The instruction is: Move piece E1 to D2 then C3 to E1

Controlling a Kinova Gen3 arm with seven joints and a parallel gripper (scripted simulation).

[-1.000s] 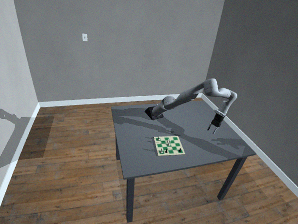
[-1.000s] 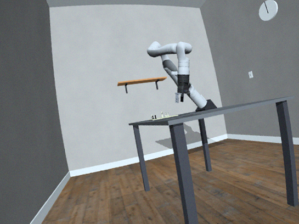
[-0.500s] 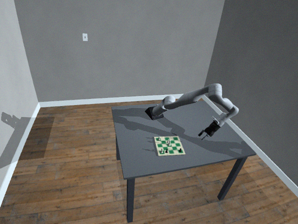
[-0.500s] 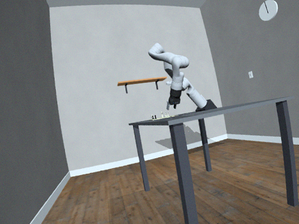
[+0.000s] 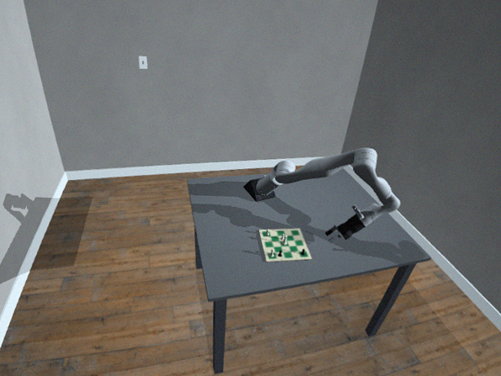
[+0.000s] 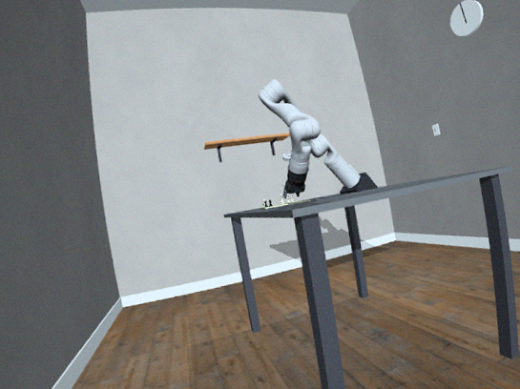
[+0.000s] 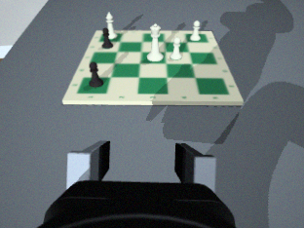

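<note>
A small green-and-cream chessboard [image 7: 152, 85] lies flat on the dark grey worktop [image 5: 239, 270], and six pieces stand upright on it. In the wrist view, two black pawns sit on the left side: one [image 7: 95, 75] near the closer left corner, the other [image 7: 106, 38] further back. A white bishop [image 7: 110, 25] stands at the far left corner, just behind that second black pawn. A tall white piece [image 7: 155, 43] stands near the middle, with a white pawn [image 7: 176, 50] just to its right and another white pawn [image 7: 196, 30] toward the far right corner. The edge letters are too small to read, so which piece is on E1 or C3 cannot be told.

The gripper [image 7: 140, 163] hangs over the bare worktop beside the board, clear of every piece. Its fingers are spread wide with nothing between them. The grey arm [image 5: 328, 165] reaches over from its base [image 5: 251, 190] at the worktop's far side.
</note>
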